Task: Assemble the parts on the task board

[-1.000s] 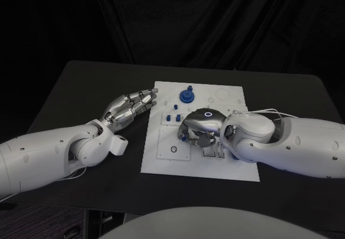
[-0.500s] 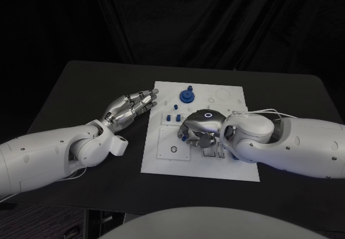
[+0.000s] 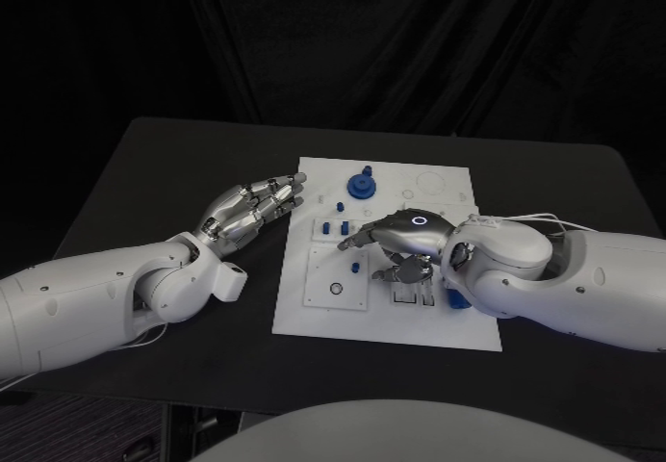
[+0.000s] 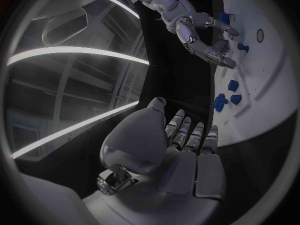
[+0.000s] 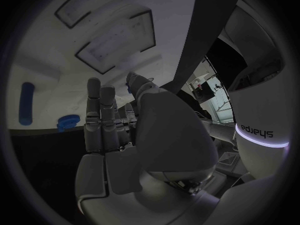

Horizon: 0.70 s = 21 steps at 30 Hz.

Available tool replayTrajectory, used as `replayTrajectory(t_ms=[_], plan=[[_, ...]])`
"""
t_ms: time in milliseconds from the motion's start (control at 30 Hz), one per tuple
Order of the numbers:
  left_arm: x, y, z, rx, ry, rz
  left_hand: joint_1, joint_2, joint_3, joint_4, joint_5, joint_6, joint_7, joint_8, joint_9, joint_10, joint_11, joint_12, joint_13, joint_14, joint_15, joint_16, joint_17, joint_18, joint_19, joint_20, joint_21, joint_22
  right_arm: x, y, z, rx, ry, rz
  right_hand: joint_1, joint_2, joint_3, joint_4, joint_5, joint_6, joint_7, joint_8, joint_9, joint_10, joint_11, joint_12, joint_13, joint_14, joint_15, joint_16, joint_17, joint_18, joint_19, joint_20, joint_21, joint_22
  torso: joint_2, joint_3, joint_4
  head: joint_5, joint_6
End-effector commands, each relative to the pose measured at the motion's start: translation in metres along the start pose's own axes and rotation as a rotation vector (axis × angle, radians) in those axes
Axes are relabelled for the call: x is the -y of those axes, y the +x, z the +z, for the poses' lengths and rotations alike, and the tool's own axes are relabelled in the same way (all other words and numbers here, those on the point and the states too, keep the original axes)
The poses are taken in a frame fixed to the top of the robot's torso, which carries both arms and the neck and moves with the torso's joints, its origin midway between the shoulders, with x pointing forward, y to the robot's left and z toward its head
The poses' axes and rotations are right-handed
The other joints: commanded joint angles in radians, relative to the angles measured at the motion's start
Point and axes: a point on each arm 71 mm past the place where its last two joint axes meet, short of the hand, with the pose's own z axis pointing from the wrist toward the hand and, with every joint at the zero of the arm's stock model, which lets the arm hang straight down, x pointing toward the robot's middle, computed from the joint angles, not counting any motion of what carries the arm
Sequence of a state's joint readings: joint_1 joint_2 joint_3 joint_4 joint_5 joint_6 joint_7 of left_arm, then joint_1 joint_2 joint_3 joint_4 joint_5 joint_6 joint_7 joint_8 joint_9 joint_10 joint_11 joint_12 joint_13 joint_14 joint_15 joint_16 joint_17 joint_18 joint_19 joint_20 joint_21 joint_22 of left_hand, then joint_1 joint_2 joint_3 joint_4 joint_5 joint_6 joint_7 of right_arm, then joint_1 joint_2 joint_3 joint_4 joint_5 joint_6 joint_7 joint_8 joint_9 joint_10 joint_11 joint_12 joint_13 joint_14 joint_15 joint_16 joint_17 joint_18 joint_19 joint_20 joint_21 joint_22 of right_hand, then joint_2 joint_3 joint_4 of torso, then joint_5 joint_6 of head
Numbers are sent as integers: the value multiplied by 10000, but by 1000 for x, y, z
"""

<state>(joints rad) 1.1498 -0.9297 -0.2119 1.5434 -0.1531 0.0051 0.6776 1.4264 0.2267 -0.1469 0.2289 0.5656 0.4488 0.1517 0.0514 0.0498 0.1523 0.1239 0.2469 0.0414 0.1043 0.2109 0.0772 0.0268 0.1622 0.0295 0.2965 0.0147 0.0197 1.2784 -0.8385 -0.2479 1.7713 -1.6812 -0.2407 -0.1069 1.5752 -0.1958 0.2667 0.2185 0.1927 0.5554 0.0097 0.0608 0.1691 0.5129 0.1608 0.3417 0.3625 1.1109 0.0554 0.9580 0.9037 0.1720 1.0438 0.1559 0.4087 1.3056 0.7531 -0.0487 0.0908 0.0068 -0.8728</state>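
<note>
The white task board (image 3: 417, 318) lies in the middle of the table. A round blue part (image 3: 362, 183) lies near its far edge, with small blue parts (image 3: 332, 228) toward its left side. My right hand (image 3: 398, 248) hovers over the board's middle with fingers spread and nothing in them. One small blue part (image 3: 358, 269) lies just left of its fingers, and another blue part (image 3: 455, 300) sits by the wrist. The right wrist view has the right hand (image 5: 119, 130) over the board (image 5: 56, 75), near a long blue part (image 5: 26, 102). My left hand (image 3: 257, 207) rests open beside the board's left edge.
A small dark ring (image 3: 335, 288) marks the board's near left plate. The black table (image 3: 181, 164) stretches bare to the left and behind the board. In the left wrist view the left hand (image 4: 181, 145) points at the board (image 4: 275, 85) and its blue parts (image 4: 220, 102).
My right hand has shifted a little to the right and its fingers have spread apart, uncovering the small blue part on the board. The left hand has stayed in place.
</note>
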Motion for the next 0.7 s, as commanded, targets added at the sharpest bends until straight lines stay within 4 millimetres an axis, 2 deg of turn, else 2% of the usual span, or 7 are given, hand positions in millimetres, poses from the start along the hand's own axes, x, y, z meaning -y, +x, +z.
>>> replayTrajectory(t_ms=[33, 100, 167, 300, 433, 600, 700], plan=[[1, 1, -1, -104, 195, -85, 48, 10, 58, 16, 38, 71, -11, 47, 9, 14, 31, 67, 15, 51, -22, 58, 14, 28, 92, -1, 54, -5, 7, -24, -8, 1022, 327, -143, 332, -234, -284, 738, -135, 794, 158, 222, 39, -224, 65, 41, -313, 21, 47, -17, -126, 83, 153, 64, -165, -64, 2, 3, 1, -44, 2], [1, 1, -1, -93, 191, -79, 48, 10, 58, 16, 38, 71, -11, 47, 9, 14, 31, 67, 15, 51, -22, 58, 14, 28, 92, -1, 54, -5, 13, -33, -13, 1125, 553, -138, 267, -250, -330, 765, -204, 1154, 237, 319, 96, -210, 72, 66, -375, 38, 57, -12, -148, 83, 181, 73, -200, -81, 4, 3, 1, -69, 2], [1, 1, -1, -80, 186, -70, 48, 10, 58, 16, 38, 71, -11, 47, 9, 14, 31, 67, 15, 51, -22, 58, 14, 28, 92, -1, 54, -5, 20, -45, -19, 1208, 859, -105, 72, -241, -359, 775, -289, 1636, 479, 457, 110, -101, 77, 140, -560, 266, 58, 195, -25, 93, 322, 83, -272, -124, 3, 4, 1, -104, 2], [1, 1, -2, -48, 189, -47, 52, 0, 62, 10, 41, 112, -4, 55, 13, 22, 38, 81, 17, 51, -23, 63, 14, 23, 93, -2, 53, -5, 36, -66, -35, 1468, 1493, -129, -345, -232, -358, 784, -371, 2167, 624, 644, 51, 148, -24, 92, -988, 957, -54, 798, 435, 122, 736, 5, -296, -161, -13, 10, -3, -188, 2], [1, 1, -1, -17, 223, -21, 53, -15, 62, 7, 41, 121, -1, 59, 14, 25, 42, 85, 17, 37, -30, 58, 11, 18, 78, -4, 45, -13, 52, -77, -51, 1816, 2119, -139, -622, -190, -323, 780, -572, 2480, 568, 603, -149, 810, -105, -36, -1619, 1638, -176, 1376, 934, 82, 1236, -112, -289, -154, -4, -1, -1, -299, 2], [1, 2, -1, 11, 282, 7, 66, -48, 96, -7, 59, 108, -1, 53, 7, 36, 67, 116, 18, -50, -112, 35, -4, -5, -9, -22, -2, -50, 69, -81, -62, 2057, 2642, -175, -1037, -62, -263, 756, -774, 2674, 621, 514, -329, 1774, -185, -28, -1990, 2085, -164, 1839, 1356, -25, 1801, -142, 454, 85, -18, -27, -4, -376, 2], [1, 2, -1, 4, 293, 1, 69, -51, 104, -10, 65, 114, -3, 53, 6, 35, 71, 117, 18, -62, -128, 35, -5, -6, -20, -24, -7, -54, 78, -78, -68, 1917, 2982, -138, -1508, -131, -364, 770, -1053, 2797, 693, 504, -388, 2068, -214, -96, -2127, 2223, -137, 1987, 1494, -75, 1986, -130, 723, 183, -20, -36, -14, -359, 2]])
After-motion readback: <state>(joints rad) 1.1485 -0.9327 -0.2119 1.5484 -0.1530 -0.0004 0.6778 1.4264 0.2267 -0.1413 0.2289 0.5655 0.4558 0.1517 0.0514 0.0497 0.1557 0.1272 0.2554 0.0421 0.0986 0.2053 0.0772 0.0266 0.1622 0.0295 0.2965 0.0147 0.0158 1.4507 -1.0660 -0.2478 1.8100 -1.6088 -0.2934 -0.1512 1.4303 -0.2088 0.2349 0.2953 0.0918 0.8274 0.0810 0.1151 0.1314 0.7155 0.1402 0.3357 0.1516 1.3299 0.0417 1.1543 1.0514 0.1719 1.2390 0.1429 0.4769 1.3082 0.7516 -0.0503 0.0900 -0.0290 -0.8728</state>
